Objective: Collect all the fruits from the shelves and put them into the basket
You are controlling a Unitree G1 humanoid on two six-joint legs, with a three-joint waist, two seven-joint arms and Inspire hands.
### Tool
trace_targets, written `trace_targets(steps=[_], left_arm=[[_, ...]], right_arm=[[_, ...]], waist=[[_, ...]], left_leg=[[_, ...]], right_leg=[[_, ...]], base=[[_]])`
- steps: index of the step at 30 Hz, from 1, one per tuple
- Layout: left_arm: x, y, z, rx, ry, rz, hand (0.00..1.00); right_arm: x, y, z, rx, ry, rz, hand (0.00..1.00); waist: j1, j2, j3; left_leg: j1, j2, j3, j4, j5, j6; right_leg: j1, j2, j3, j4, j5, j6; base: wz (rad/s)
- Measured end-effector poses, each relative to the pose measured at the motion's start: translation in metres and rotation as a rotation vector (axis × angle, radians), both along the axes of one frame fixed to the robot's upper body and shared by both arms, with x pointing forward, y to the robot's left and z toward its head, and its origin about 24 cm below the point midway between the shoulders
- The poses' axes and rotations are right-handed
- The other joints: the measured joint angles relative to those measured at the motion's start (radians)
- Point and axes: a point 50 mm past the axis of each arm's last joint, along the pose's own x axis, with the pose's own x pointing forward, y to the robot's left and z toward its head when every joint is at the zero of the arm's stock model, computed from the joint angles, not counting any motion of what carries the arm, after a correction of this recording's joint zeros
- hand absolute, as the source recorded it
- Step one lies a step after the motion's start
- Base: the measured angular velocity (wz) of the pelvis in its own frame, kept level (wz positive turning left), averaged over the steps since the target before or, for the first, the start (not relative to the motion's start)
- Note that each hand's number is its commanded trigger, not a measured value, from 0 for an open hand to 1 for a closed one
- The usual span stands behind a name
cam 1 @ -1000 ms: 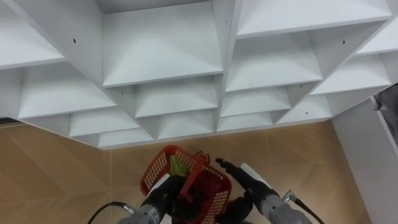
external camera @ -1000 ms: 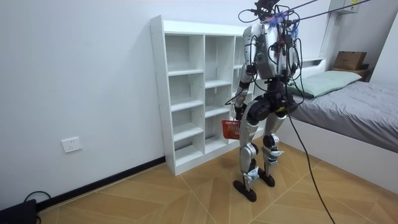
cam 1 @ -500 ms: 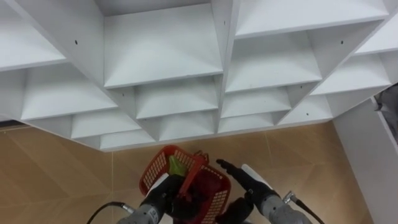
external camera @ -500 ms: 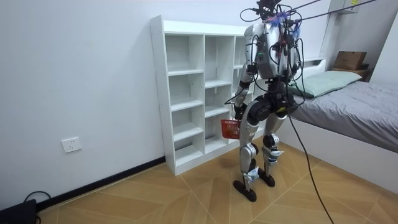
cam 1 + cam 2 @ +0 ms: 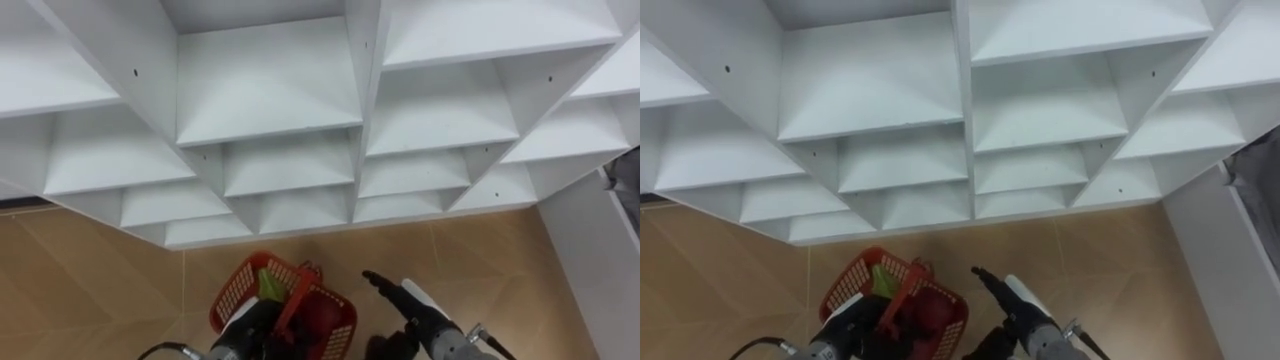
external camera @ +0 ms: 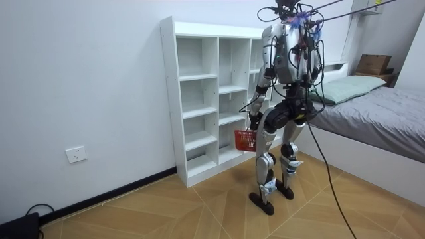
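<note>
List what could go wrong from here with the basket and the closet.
1. The red basket hangs from the left hand close to the white closet. A step forward might bump it and tip out the green item.
2. The compartments in view look bare, so the open right hand may reach in for nothing.

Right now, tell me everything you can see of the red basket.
The red basket looks like plastic, with open lattice walls and a solid red handle swung across its top. It hangs off the wooden floor, carried by the left robot hand at the handle, in front of the white closet and level with its lower shelves. Inside lie a green item and dark red items, too dim to identify. Nothing else touches it.
</note>
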Motion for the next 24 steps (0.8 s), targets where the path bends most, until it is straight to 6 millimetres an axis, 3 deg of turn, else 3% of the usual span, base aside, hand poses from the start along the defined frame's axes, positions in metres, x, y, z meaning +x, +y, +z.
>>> trace_targets(steps=[6, 9, 14, 18, 24], left_arm=[[-0.013, 0.007, -0.007, 0.010, 0.050, 0.037, 1.00], [-0.022, 0.013, -0.010, 0.012, 0.072, 0.079, 1.00], [-0.031, 0.019, -0.014, 0.020, 0.099, 0.112, 1.00], [-0.039, 0.027, -0.017, 0.037, 0.124, 0.137, 1.00], [-0.059, 0.044, -0.020, 0.045, 0.161, 0.257, 1.00]], right_arm=[[-0.012, -0.010, -0.008, -0.006, 0.047, -0.056, 0.00], [-0.030, -0.018, -0.017, -0.014, 0.111, -0.102, 0.00], [-0.044, -0.024, -0.022, -0.020, 0.151, -0.140, 0.00], [-0.052, -0.026, -0.026, -0.022, 0.179, -0.165, 0.00], [-0.067, -0.036, -0.031, -0.014, 0.219, -0.263, 0.00]], waist=[[-0.001, 0.005, -0.0005], [-0.002, 0.003, -0.0034], [-0.001, -0.002, -0.0064], [0.000, -0.022, -0.0195], [-0.002, -0.043, -0.0244]], left_leg=[[0.081, -0.003, -0.001, -0.035, 0.000, 0.000], [0.128, -0.004, -0.003, -0.059, 0.001, -0.002], [0.175, -0.004, -0.003, -0.090, 0.001, -0.003], [0.228, -0.004, -0.003, -0.123, 0.001, -0.004], [0.303, 0.000, -0.005, -0.156, -0.005, -0.008]], right_leg=[[0.075, 0.005, 0.000, -0.020, -0.009, 0.005], [0.121, 0.009, 0.000, -0.042, -0.009, 0.006], [0.168, 0.013, -0.001, -0.070, -0.009, 0.008], [0.214, 0.017, 0.000, -0.087, -0.015, 0.012], [0.296, 0.026, -0.003, -0.141, -0.015, 0.015]], base=[[0.01], [0.00], [0.00], [0.00], [0.00]])
